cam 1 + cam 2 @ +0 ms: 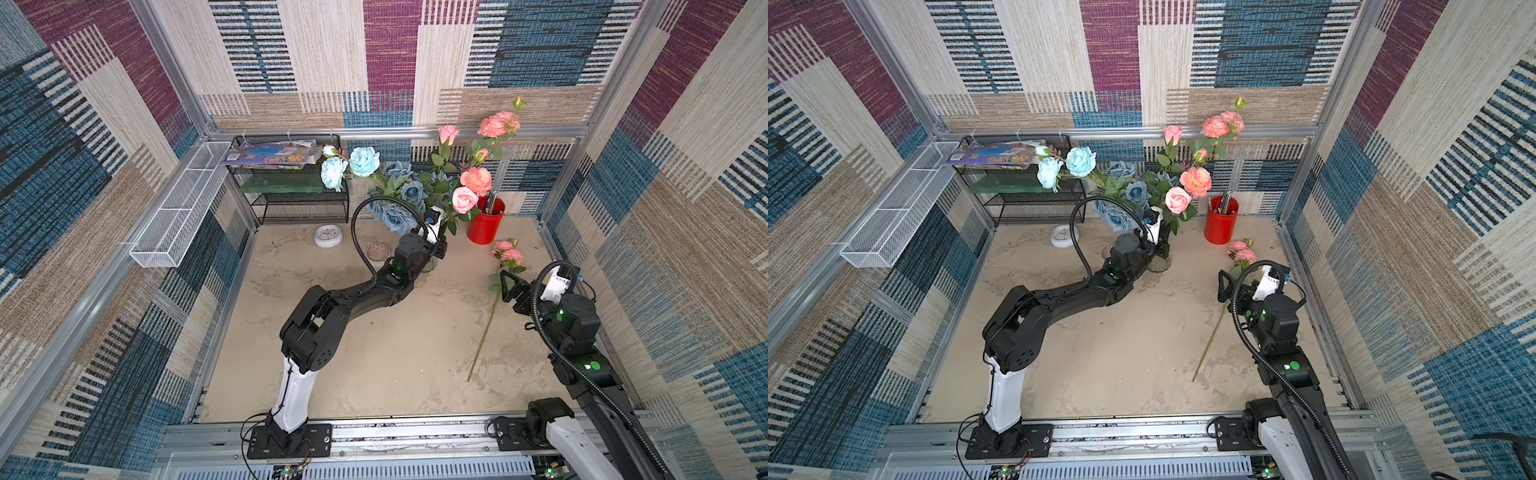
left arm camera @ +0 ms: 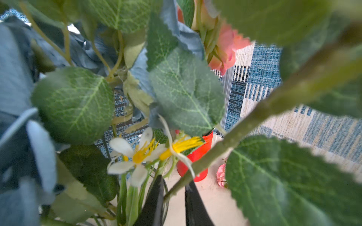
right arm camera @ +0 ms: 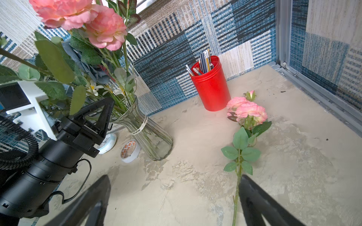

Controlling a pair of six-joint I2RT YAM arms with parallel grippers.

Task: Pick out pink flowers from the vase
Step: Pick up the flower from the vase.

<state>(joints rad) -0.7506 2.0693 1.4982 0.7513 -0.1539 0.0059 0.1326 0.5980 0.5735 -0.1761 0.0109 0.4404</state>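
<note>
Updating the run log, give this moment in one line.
left gripper: around green stem at vase | right gripper: open, empty | pink flower: on table

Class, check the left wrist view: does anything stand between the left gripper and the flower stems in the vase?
Nothing visible does. A green stem runs between the fingers of the left gripper, by the neck of the vase. White daisies and leaves crowd beside it; its bloom is out of frame.

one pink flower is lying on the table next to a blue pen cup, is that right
Not quite: the pen cup is red, not blue, as the right wrist view shows. The rest holds: one pink flower lies on the table next to it.
</note>
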